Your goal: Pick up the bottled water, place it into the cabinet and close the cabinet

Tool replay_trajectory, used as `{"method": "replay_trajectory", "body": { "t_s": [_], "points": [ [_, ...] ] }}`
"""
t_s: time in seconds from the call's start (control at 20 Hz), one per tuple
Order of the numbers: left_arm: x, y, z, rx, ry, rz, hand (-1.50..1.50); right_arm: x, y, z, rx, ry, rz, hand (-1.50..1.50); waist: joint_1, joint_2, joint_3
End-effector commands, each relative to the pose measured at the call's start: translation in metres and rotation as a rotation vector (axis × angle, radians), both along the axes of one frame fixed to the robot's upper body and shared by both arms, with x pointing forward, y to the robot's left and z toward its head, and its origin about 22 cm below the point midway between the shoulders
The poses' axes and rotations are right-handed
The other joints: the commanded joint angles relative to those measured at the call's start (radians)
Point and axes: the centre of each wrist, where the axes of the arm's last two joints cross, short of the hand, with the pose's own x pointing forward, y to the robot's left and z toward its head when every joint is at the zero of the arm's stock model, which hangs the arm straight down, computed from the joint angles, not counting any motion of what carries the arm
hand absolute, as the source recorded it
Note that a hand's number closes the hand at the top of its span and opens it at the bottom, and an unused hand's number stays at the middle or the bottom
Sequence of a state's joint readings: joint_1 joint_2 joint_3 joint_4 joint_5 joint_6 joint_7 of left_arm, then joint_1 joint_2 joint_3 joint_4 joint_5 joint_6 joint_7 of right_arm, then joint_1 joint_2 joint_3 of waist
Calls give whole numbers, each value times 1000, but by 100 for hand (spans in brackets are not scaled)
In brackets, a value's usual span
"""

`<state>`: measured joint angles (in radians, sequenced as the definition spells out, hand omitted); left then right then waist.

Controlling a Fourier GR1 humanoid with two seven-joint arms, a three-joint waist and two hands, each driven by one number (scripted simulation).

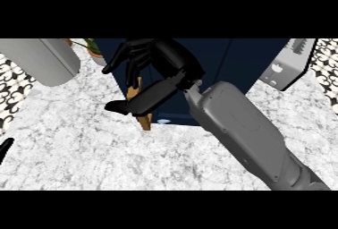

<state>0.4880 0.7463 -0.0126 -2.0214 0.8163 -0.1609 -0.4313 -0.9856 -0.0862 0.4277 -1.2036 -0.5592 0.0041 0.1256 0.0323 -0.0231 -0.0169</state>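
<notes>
Setting: a white marbled counter point(99, 152) seen from steeply above, with a dark navy cabinet point(218, 67) standing at its back.
Right hand: the right hand point(155, 58) reached up and left from a grey forearm, in front of the cabinet; its fingers hung curled downward and its thumb stuck out left, with nothing visibly held.
Left hand: only a black sliver of the left hand point(5, 150) showed at the left edge; I could not tell its state.
Cabinet door: a thin tan wooden edge point(142, 107) stood just below the right hand, probably the door's edge.
Bottled water: not visible; it may have been inside the cabinet or hidden by the hand.
Handling: a water bottle would likely be light, stiff and smooth, best taken round its middle.
Other things: a grey appliance point(40, 60) at upper left, a potted plant point(92, 49) beside it, a grey panel point(287, 65) at upper right.
</notes>
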Motion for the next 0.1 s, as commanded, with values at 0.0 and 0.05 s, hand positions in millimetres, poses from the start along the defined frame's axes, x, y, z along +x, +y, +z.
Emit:
{"method": "replay_trajectory", "body": {
  "t_s": [0.0, 0.05],
  "points": [
    [5, -3, 4, -1, -15, -23, -150, 37, -36, 8, 16, 2, -270, -150, -10, 32, 16],
    [3, -9, 9, -5, -28, -30, -150, 42, -53, 0, -4, 7, -276, -150, -6, 32, 17]
  ]
}}
